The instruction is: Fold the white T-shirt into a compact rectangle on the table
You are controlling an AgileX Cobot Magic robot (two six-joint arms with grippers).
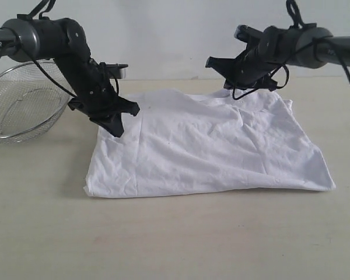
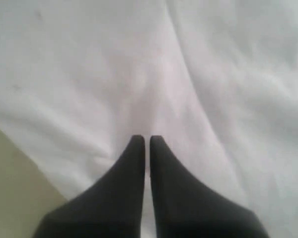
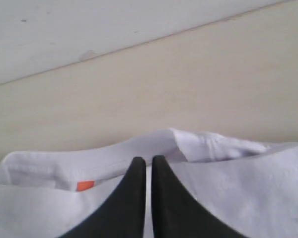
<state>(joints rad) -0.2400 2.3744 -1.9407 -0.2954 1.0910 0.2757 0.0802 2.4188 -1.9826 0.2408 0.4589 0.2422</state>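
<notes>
White T-shirt [image 1: 204, 146] lies mid-bench, plain side up, no lettering showing. No sleeves stick out. The outline is a broad, rough rectangle, wider than deep; the near edge is fairly straight and the far right corner is bunched. The collar [image 3: 154, 144] with its orange neck tag [image 3: 85, 185] sits at the far edge.

Judgement: first folds look done, but the cloth is creased and loose. At least one more fold across, plus smoothing, is left before it counts as compact.

Left tool [image 2: 145, 139] — jaws pressed together, nothing between them, tips down over the shirt's far left part; contact with the cloth cannot be told. Right tool [image 3: 145, 159] — likewise closed and empty, above the collar edge.

Bench [image 1: 175, 239] carries one other item, a wire basket [image 1: 23, 105], far left, apart from the shirt.
</notes>
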